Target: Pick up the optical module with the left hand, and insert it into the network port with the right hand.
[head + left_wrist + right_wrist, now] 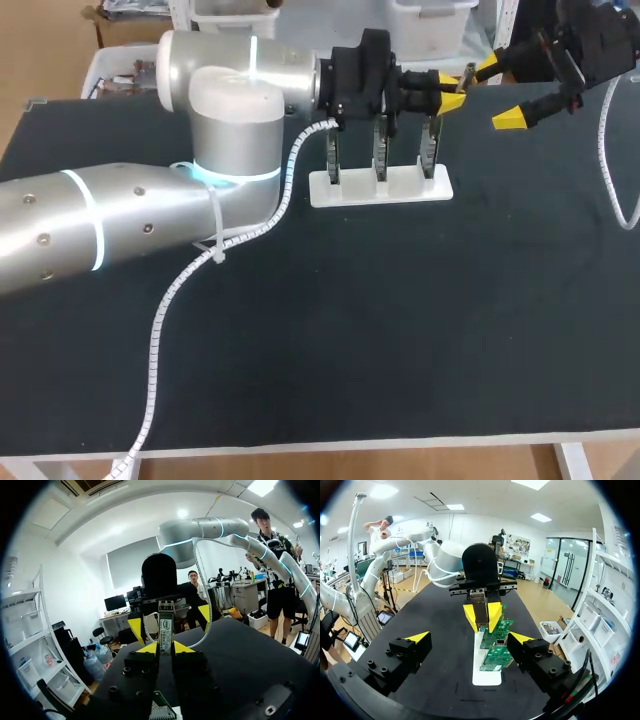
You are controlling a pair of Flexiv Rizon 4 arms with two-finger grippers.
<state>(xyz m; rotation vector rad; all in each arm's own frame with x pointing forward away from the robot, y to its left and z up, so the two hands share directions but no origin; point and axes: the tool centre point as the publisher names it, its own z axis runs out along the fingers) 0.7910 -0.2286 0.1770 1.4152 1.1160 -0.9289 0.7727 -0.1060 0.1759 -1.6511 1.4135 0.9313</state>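
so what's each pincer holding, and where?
Left pincer clamps the slim silver metal optical module at its near end, the rest sticking out ahead. Right pincer open, empty.

Green boards (496,642) on white holder (486,678); module (480,611) seemingly silver-grey.

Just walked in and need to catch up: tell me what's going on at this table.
The left end effector is shut on the optical module and holds it up in the air by a white stand with three green circuit boards. The right end effector is open, facing the module without touching it. The module is not yet handed over or plugged into any port.
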